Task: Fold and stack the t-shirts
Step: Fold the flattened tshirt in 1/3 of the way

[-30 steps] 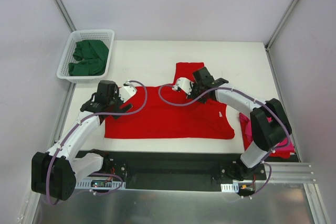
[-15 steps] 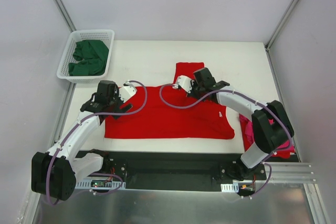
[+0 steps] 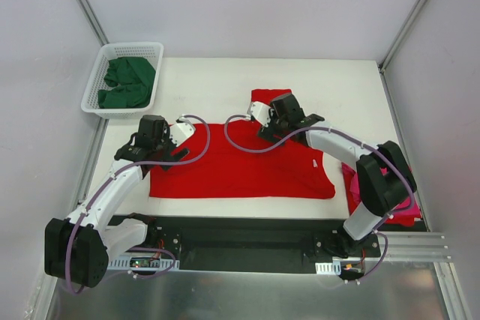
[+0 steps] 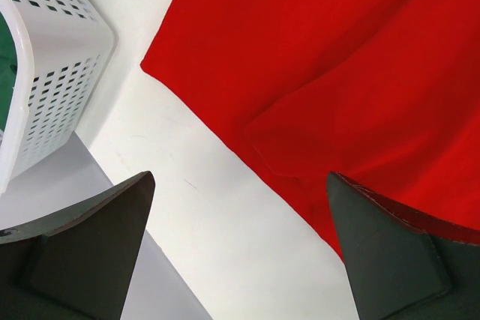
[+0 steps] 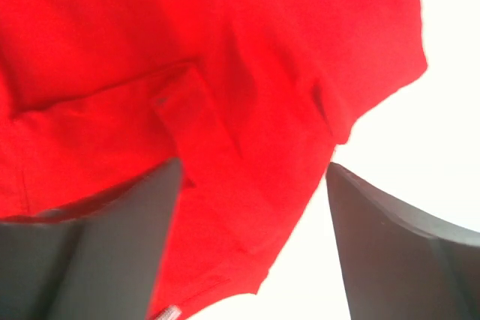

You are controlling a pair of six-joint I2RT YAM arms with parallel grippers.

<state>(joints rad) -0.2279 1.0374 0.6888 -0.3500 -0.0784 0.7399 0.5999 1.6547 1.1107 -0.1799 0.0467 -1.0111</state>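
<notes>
Although the red t-shirt [image 3: 240, 166] lies spread flat at the middle of the tabletop [image 3: 202, 80], the fold is judged unfinished: one sleeve [image 3: 264, 97] projects beyond the far edge of the body. The right jaws stand open directly over the cloth at the base of that sleeve, gripping nothing; the right wrist view shows a doubled seam lying between them. The left jaws are likewise wide open and empty, poised at the shirt's left edge, one finger over bare tabletop and one over red cloth. Risks noted: a low closure by the right jaws could catch two layers and drag the body out of square. The purple cable [image 3: 238, 139] looping over the shirt could snag or ruck it. The white basket [image 3: 135, 45], holding the green t-shirts [image 3: 127, 84], sits near the left arm [image 3: 112, 185] and could be knocked on a wide swing. The magenta t-shirt [image 3: 351, 185] lies partly beneath the right arm [image 3: 334, 144] at the tabletop's right edge and may be swept off.
</notes>
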